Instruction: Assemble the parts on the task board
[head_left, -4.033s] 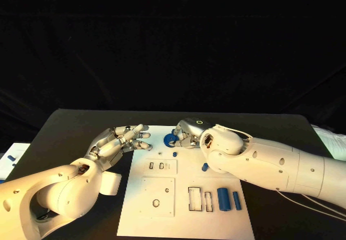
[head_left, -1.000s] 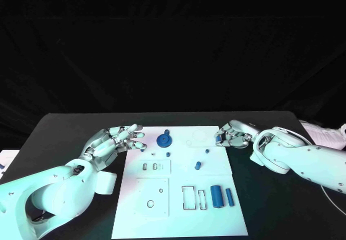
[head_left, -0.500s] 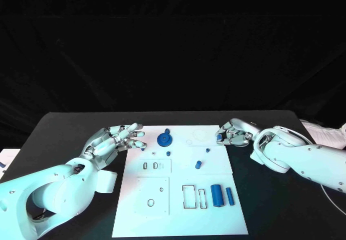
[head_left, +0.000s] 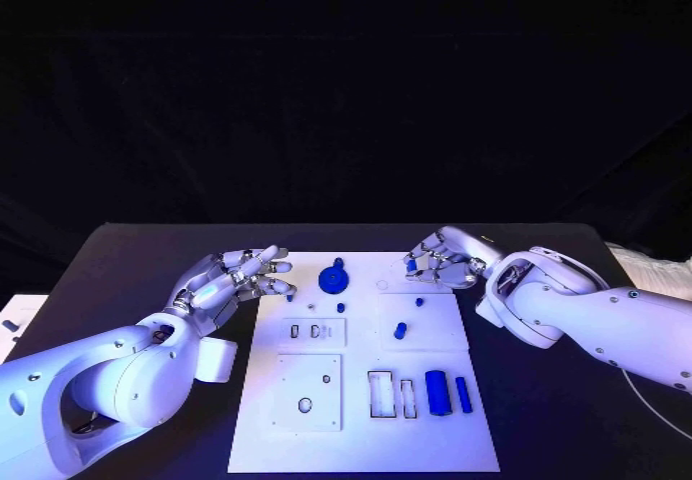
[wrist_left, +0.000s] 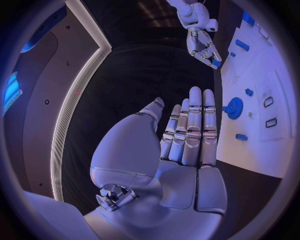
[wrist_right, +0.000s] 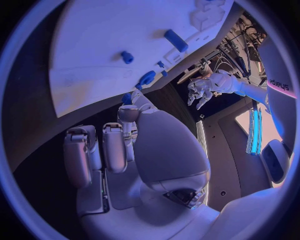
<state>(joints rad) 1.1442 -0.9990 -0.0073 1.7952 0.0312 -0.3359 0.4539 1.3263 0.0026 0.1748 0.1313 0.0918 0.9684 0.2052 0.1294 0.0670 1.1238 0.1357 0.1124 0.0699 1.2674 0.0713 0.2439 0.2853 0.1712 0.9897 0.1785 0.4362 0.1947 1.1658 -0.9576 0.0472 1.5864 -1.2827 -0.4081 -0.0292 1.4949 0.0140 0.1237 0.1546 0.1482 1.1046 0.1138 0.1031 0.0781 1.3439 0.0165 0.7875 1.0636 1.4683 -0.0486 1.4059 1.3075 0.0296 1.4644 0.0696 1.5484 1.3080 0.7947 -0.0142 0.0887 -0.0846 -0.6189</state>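
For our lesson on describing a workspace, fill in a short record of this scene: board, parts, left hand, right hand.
board: white task board flat on the black table
parts: blue round gear-like part near the far edge; two long blue parts side by side near the front right; small blue parts mid-board
left hand: left hand by the board's left edge, fingers apart, holding nothing
right hand: right hand at the board's far right corner, fingers curled; a small blue part at its fingertips
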